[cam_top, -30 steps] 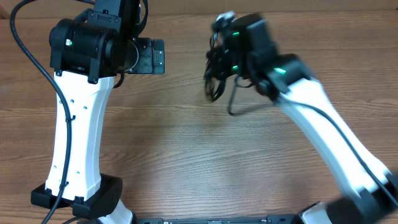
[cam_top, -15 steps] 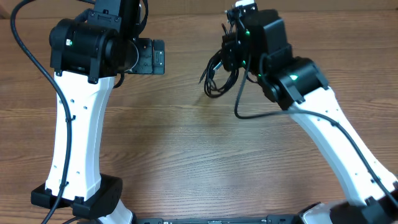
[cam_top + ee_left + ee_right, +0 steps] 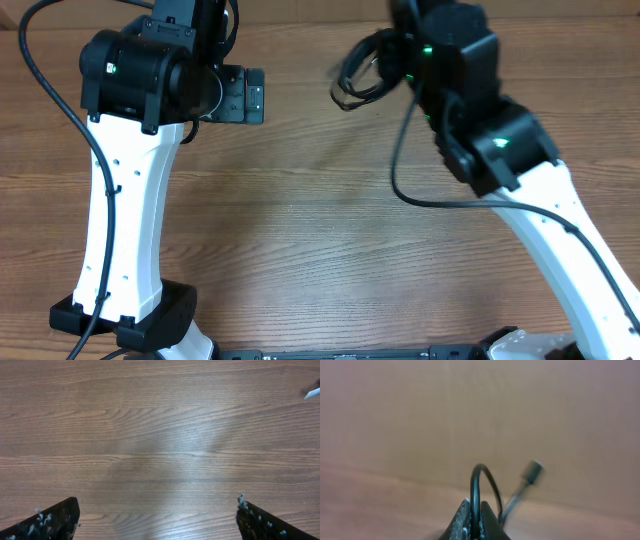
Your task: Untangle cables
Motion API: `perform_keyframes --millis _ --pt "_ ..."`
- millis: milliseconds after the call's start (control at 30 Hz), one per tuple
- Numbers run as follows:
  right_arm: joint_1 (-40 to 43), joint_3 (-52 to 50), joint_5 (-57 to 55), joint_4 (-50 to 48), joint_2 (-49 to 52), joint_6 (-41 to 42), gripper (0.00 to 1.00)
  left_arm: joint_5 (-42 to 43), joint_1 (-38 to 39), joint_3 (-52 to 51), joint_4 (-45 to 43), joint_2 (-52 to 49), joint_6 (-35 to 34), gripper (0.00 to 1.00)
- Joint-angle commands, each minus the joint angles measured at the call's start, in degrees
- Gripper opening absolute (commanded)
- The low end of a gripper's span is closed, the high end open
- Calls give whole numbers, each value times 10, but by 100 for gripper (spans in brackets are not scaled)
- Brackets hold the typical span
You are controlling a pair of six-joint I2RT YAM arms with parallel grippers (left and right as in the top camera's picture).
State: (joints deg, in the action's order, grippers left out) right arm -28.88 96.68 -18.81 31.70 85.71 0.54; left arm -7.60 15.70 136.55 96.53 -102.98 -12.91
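The cables (image 3: pixel 360 75) are a bundle of thin black loops hanging in the air at the top middle of the overhead view. My right gripper (image 3: pixel 475 510) is shut on a black cable loop (image 3: pixel 476 477); a small plug end (image 3: pixel 532 471) dangles blurred beside it. In the overhead view the right gripper (image 3: pixel 395 60) is high at the far side of the table. My left gripper (image 3: pixel 157 520) is open and empty over bare wood; it shows in the overhead view (image 3: pixel 245 92) to the left of the cables.
The wooden table (image 3: pixel 300 230) fills the overhead and left wrist views. The white left arm (image 3: pixel 125 200) stands at the left and the white right arm (image 3: pixel 560 230) reaches in from the lower right.
My right gripper has lifted the cable bundle up and toward the far edge of the table. The left arm has not moved.
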Motion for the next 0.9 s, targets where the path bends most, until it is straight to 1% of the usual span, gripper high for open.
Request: perform_keyframes --millis 0,67,200,367,433,667,867 --pt "-24 3 18 26 -27 9 4 -5 0 5 -4 14 13 100" --pt "-23 3 17 18 -18 9 4 14 0 5 -24 13 12 100" --pt "-19 3 18 18 -15 9 4 100 1 4 -67 -1 16 100" --pt "-20 3 18 16 -25 9 4 194 1 4 -114 -46 28 100" --pt "-20 3 18 16 -31 9 4 230 1 4 -127 -73 43 100" --pt "-20 3 26 16 -73 9 4 298 2 4 -151 -159 59 100" --pt "-20 3 28 20 -103 9 4 345 11 4 -183 -202 74 100"
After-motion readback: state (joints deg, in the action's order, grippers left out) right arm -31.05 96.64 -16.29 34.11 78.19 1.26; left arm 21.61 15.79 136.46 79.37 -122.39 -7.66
